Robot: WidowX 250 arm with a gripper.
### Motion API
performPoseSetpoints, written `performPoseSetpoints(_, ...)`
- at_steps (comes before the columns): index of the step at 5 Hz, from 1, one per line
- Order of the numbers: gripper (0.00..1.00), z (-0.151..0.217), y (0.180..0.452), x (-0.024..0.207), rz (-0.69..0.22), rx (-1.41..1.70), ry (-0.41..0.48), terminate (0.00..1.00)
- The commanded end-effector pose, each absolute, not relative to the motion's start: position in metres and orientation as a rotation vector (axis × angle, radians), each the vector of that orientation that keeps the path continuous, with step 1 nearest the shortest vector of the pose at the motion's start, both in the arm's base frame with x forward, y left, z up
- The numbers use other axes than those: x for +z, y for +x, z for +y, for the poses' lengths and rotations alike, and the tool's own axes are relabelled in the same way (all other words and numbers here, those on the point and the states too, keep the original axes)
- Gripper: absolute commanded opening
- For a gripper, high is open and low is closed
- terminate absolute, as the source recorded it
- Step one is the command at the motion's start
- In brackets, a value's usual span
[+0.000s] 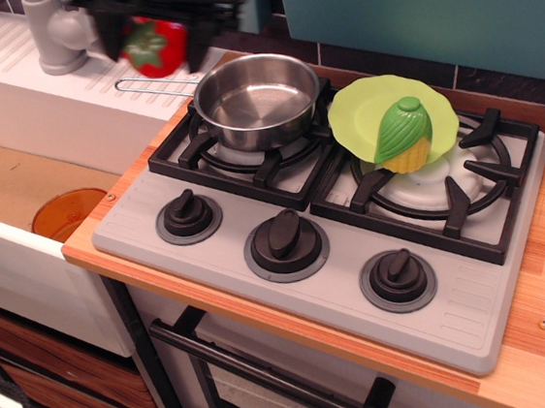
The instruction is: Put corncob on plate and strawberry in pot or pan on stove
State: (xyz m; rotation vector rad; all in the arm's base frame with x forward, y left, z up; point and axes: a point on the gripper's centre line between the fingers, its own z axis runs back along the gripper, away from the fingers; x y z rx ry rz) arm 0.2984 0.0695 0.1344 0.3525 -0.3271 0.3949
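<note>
Strawberry glossy red, gripped up left of round steel pot.

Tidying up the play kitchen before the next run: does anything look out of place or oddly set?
The plate holding the corn sits off-centre on the right burner grate, overhanging its back left corner. The strawberry hangs in the gripper up left of the empty pot. Nothing looks spilled or damaged.

Toy kitchen: stove; sink
</note>
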Motion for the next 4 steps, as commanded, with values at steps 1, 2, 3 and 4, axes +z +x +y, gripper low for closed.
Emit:
performPoseSetpoints(1, 0.0, 0.055, 0.342, 0.123, -0.422, 0.417, 0.286, 0.0)
performPoseSetpoints(2, 0.0, 0.05, 0.35, 0.117, -0.433, 0.411, 0.266, 0.0)
performPoseSetpoints(3, 1.0, 0.052, 0.351, 0.118, -0.44, 0.383, 0.249, 0.0)
performPoseSetpoints(4, 1.0, 0.054, 0.352, 0.121, -0.439, 0.371, 0.248, 0.0)
